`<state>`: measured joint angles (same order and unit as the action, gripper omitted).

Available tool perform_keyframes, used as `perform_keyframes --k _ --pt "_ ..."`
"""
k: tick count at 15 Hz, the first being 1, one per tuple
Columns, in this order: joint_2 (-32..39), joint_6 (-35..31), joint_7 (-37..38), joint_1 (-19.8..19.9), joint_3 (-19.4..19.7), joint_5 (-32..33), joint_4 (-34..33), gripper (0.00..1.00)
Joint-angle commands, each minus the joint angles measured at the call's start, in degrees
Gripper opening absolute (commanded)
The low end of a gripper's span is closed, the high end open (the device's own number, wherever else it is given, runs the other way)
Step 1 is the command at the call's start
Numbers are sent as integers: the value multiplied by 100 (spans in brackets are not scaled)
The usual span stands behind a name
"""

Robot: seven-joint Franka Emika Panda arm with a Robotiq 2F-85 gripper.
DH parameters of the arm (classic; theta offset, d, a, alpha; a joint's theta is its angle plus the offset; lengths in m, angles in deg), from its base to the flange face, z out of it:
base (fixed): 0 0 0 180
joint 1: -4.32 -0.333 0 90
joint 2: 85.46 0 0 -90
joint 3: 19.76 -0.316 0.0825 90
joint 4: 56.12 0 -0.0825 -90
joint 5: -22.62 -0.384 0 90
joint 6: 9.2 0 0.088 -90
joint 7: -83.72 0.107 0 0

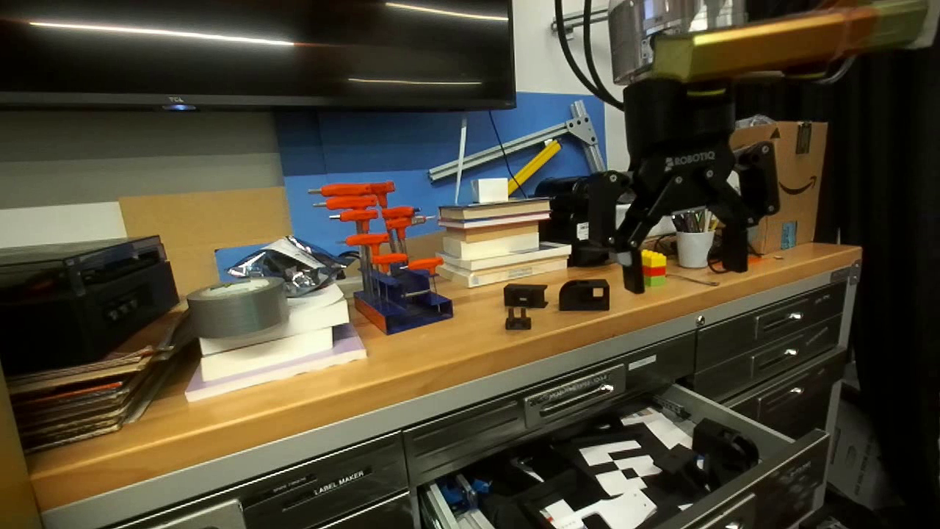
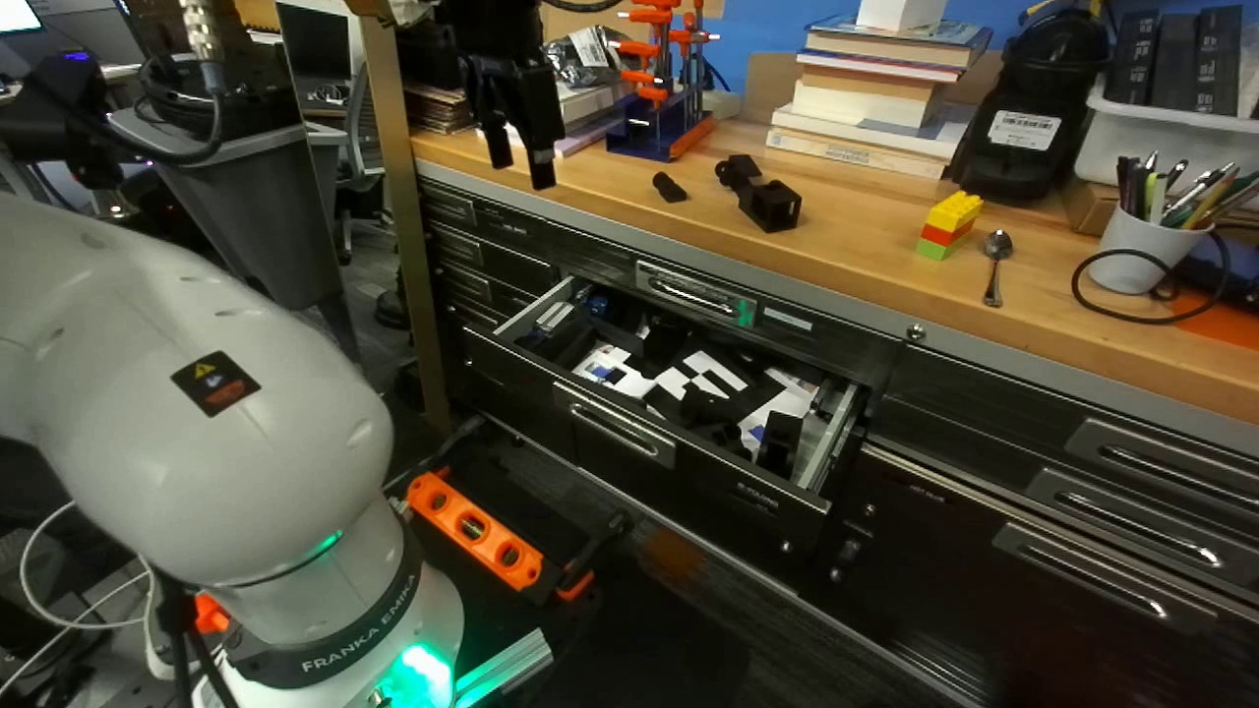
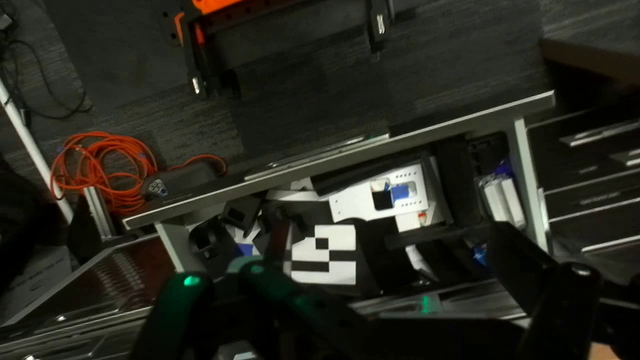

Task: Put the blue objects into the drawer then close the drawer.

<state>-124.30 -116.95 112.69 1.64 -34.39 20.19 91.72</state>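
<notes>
The hand point(image 1: 684, 272) hangs in mid-air, jaws spread wide! There's the long wooden bench point(image 1: 426, 353); beneath its top, the drawer point(image 2: 698, 482), pulled out; and up top, near the book stack point(image 1: 492, 246), sit three small near-black pieces point(image 1: 525, 295)!

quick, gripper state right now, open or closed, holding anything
Gripper: open, holding nothing.

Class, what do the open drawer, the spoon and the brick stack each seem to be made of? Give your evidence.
Open drawer: probably metal, perhaps painted, with a dark sheen and thin, crisp edges.
Spoon: likely polished steel, judging by its silvery highlights.
Brick stack: apparently hard plastic, smooth; solid yellow, red and green layers and studs on top suggest it.
</notes>
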Motion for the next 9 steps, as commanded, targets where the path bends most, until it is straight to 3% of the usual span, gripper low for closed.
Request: perform_keyframes --k 1,5,9 --pt "559 -902 569 480 -193 475 -161 100" --pt "1525 -1824 1201 772 -161 880 -425 100" --pt "2538 -2706 1321 704 6 979 -921 100"
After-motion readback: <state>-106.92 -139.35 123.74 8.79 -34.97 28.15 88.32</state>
